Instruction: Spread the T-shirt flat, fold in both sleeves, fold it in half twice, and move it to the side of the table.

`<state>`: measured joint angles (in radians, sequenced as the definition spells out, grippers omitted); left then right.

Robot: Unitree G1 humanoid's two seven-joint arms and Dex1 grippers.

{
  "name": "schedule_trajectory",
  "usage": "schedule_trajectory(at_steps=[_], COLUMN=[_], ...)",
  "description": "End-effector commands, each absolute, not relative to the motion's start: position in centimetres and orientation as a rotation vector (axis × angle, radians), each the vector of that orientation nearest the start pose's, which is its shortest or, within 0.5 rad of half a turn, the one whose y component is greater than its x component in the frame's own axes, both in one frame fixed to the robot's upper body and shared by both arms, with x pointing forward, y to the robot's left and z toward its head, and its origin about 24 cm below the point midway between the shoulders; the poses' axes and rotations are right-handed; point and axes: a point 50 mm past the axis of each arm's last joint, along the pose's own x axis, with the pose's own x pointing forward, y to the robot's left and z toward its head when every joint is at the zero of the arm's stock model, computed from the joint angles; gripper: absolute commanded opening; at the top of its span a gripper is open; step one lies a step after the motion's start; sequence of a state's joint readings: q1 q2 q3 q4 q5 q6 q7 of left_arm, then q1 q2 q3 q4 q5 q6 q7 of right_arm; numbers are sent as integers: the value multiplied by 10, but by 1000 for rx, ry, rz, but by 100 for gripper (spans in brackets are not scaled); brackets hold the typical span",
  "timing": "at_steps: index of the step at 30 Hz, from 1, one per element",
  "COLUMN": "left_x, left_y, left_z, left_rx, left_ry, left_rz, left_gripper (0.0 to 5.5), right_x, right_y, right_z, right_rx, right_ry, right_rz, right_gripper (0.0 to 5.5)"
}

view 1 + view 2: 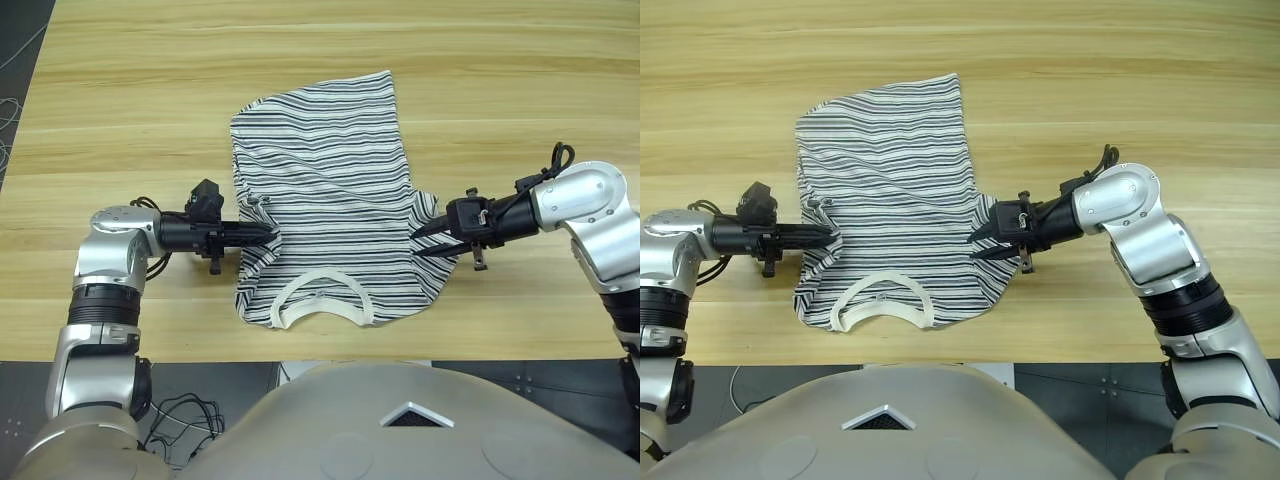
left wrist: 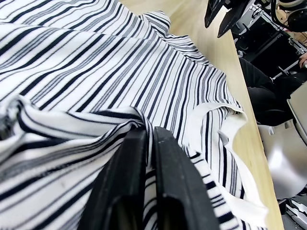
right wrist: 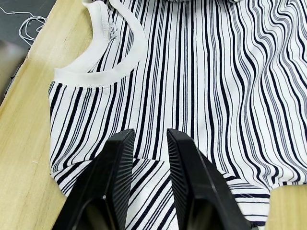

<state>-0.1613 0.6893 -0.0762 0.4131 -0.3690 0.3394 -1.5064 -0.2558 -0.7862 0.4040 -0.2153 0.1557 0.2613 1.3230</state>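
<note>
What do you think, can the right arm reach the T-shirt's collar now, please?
Probably yes: the right gripper is over the T-shirt, the collar lies close by, nothing between them.

Reads as a robotics lab or test room, not a home. The worktop (image 1: pixel 130 90) is one big plain slab of light wood laminate. The floor (image 1: pixel 15 40) around it is dark grey, industrial type. Loose cables (image 1: pixel 8 105) trail on the floor off the far left corner. More black cable (image 1: pixel 185 410) is bundled below the near edge, and a thin white cord (image 3: pixel 29 25) lies loose on the floor there too. Past the worktop's edge in the left wrist view there's dark gear on stands (image 2: pixel 254 26), packed close together. Someone in dark clothes is next to it.
</note>
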Motion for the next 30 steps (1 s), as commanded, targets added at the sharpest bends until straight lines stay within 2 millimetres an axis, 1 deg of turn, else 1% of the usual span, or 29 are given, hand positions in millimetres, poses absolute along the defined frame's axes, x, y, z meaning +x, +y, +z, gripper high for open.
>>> schedule_trajectory(at_steps=[1, 3, 4, 7, 9, 11, 13, 15, 16, 17, 19, 25, 27, 30], left_x=[231, 232, 234, 238, 236, 228, 222, 220, 220, 220, 219, 217, 216, 217], left_y=[252, 252, 253, 256, 259, 261, 264, 270, 273, 275, 278, 277, 275, 277], left_z=[24, 24, 27, 47, 62, 78, 100, 118, 123, 126, 126, 120, 117, 116], left_rx=[-160, -154, -150, -205, -226, -250, -308, -308, -295, -284, -264, -260, -262, -259], left_ry=[671, 657, 634, 532, 458, 380, 278, 176, 149, 131, 131, 140, 143, 144], left_rz=[-1244, -1234, -1233, -1251, -1289, -1335, -1371, -1351, -1331, -1303, -1265, -1238, -1235, -1222], left_gripper=[97, 135, 135, 135, 135, 135, 138, 138, 138, 138, 138, 138, 138, 138], right_x=[225, 225, 227, 235, 243, 251, 254, 254, 254, 254, 248, 240, 235, 231], right_y=[-152, -153, -154, -164, -178, -196, -215, -232, -237, -239, -239, -236, -232, -227], right_z=[87, 88, 90, 99, 108, 119, 121, 106, 97, 87, 72, 46, 39, 35], right_rx=[-616, -613, -611, -585, -520, -380, -280, -273, -269, -259, -225, -175, -122, -93], right_ry=[442, 439, 434, 433, 457, 506, 581, 690, 736, 778, 836, 913, 922, 929], right_rz=[1633, 1627, 1614, 1535, 1468, 1407, 1349, 1266, 1237, 1221, 1240, 1231, 1235, 1247], right_gripper=[124, 124, 124, 124, 124, 124, 159, 197, 219, 228, 235, 235, 235, 235])
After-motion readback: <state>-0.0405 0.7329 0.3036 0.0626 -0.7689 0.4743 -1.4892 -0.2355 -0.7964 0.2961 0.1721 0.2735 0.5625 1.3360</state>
